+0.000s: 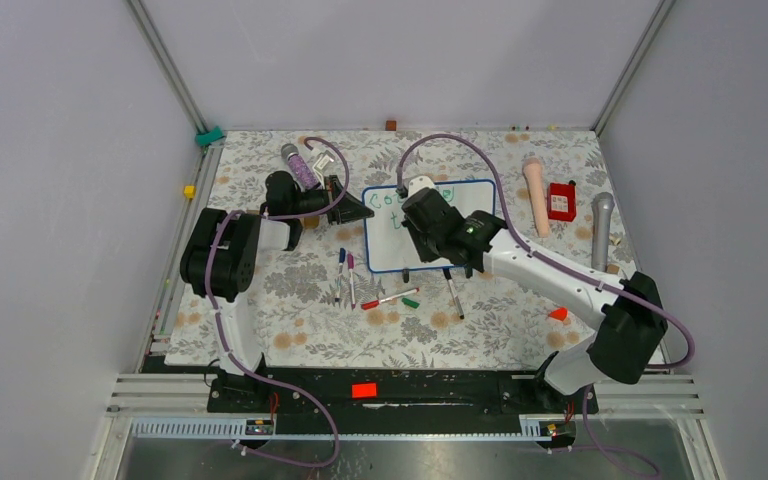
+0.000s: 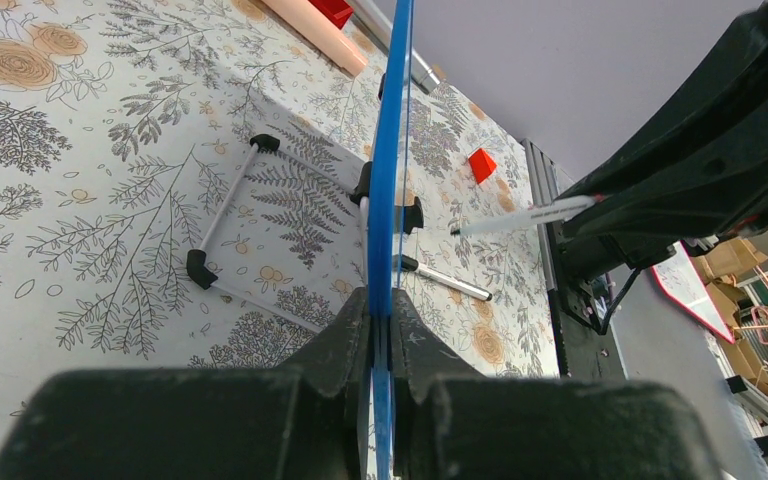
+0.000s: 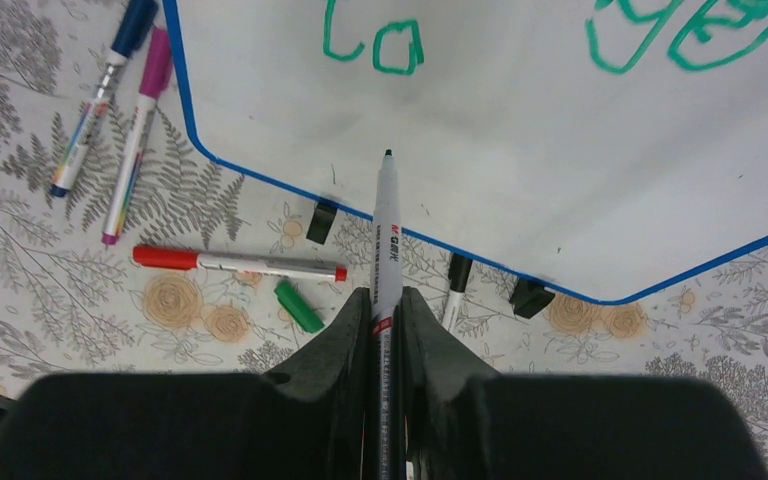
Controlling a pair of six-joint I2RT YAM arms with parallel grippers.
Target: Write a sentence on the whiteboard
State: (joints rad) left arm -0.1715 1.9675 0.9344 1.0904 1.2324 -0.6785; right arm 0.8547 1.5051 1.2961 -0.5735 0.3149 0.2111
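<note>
Right gripper (image 3: 387, 300) clamped on a marker (image 3: 387, 225), tip pointing ahead at the whiteboard (image 3: 520, 150).
Left gripper (image 2: 380, 312) pinches the board's blue edge; green sentence (image 3: 375, 45) lies beyond the tip, seemingly untouched.

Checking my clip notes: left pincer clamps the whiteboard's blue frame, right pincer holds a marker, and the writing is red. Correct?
The colour is wrong: the writing on the whiteboard is green, as the right wrist view shows. The left pincer does clamp the blue frame, and the right pincer holds a marker.
</note>
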